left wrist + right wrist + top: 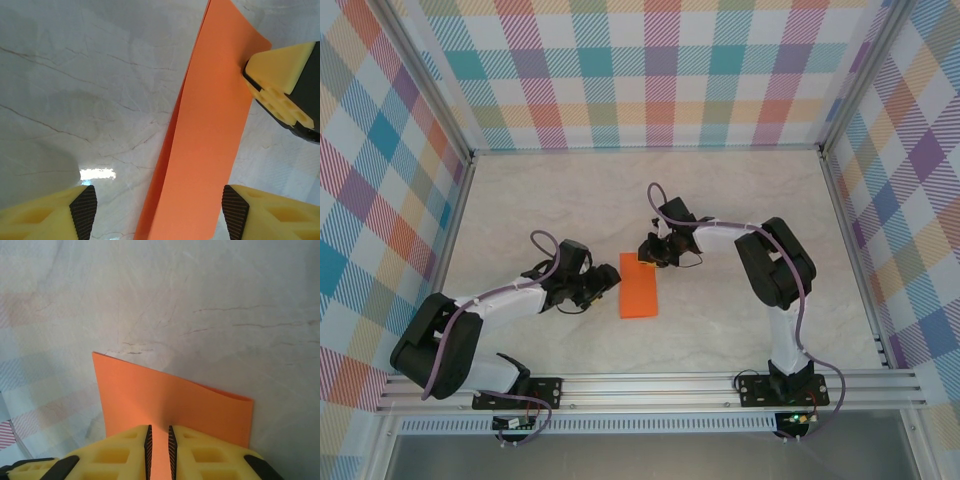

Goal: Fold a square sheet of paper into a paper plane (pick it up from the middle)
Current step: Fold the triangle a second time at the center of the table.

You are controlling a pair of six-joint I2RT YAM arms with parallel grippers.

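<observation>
Close-up, right gripper [159, 441] seemingly rests on orange paper [170, 395] (left gripper [159, 207] spread wide).

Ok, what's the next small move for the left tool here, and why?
Probably bring the left tool down to the orange paper: its jaws stand open above and beside it, while the right tool rests on the far end.

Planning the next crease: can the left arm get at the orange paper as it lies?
Likely yes. The left gripper stands open with the paper lying beyond its jaws, and nothing blocks it. The right gripper rests on the paper's far end, clear of that spot.
</observation>
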